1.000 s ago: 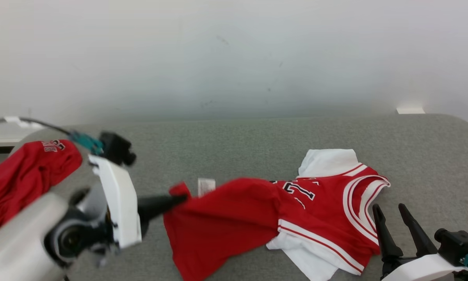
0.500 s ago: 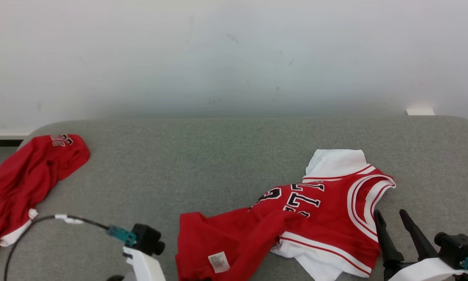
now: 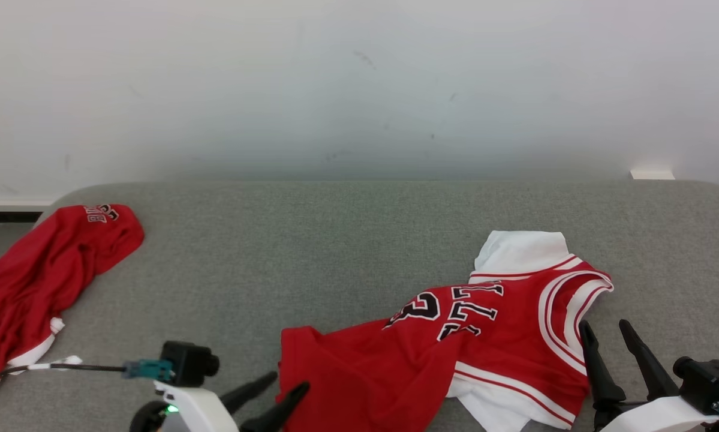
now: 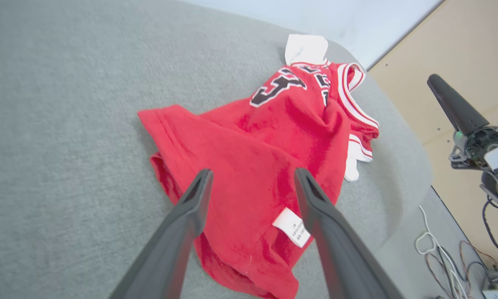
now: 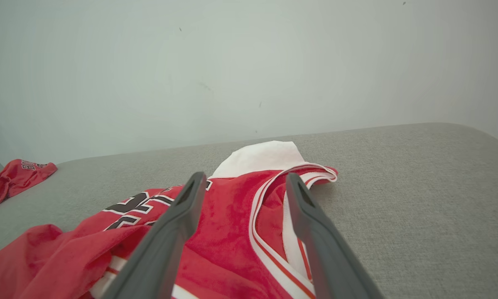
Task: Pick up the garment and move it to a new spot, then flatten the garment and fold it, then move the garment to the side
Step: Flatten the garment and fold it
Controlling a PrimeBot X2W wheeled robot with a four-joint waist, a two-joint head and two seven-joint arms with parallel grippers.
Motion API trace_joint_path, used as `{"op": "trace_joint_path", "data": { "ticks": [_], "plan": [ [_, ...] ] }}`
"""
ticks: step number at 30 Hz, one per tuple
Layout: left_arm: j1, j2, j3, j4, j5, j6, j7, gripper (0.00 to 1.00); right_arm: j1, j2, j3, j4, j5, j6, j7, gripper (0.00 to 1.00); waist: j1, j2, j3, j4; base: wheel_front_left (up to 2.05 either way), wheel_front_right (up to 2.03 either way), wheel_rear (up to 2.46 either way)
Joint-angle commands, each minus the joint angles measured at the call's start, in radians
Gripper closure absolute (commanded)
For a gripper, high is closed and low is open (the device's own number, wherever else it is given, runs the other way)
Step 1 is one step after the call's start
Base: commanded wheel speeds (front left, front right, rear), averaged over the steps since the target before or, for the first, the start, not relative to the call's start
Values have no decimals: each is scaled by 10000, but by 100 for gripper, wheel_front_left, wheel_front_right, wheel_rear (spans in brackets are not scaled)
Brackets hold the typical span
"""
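The garment is a red jersey with white trim and black lettering, lying crumpled on the grey table at the front right. My left gripper stands open at the garment's left hem, holding nothing. In the left wrist view the left gripper hovers above the red cloth, near a white label. My right gripper is open beside the garment's collar end. The right wrist view shows the right gripper low over the striped armhole of the garment.
A second red garment lies bunched at the table's far left corner and is seen small as a red garment from the right wrist. A pale wall rises behind the table. Cables lie beyond the table's rounded edge.
My left gripper, shut on the garment's hem a second ago, has come down toward the near edge and opened. The hem now lies on the table. The right gripper stayed put.
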Motion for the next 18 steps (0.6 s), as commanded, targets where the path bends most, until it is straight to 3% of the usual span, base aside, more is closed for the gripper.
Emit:
{"op": "trace_joint_path", "data": {
  "ticks": [1,4,9,15,18],
  "plan": [
    [-57,113,62,-76,167,85,-137,0,146,-32,-46,-61,-38,-26,-63,0,0,-1,-32,26,0,0,0],
    [136,384,488,-399,700,888,-1074,0,228,14,-85,-148,-67,-26,-66,0,0,-1,-97,28,0,0,0],
    [657,131,924,-668,1116,2051,-2342,0,396,116,-262,-221,-71,-26,-91,0,0,-1,-118,-8,0,0,0],
    [240,-386,762,101,1222,2644,-1929,0,368,124,-332,-315,-164,-26,78,0,0,-1,-53,-68,0,0,0],
    [-153,-921,794,695,624,2524,-1252,0,226,137,-284,-353,-233,-26,161,0,0,-1,29,-172,0,0,0]
  ]
}}
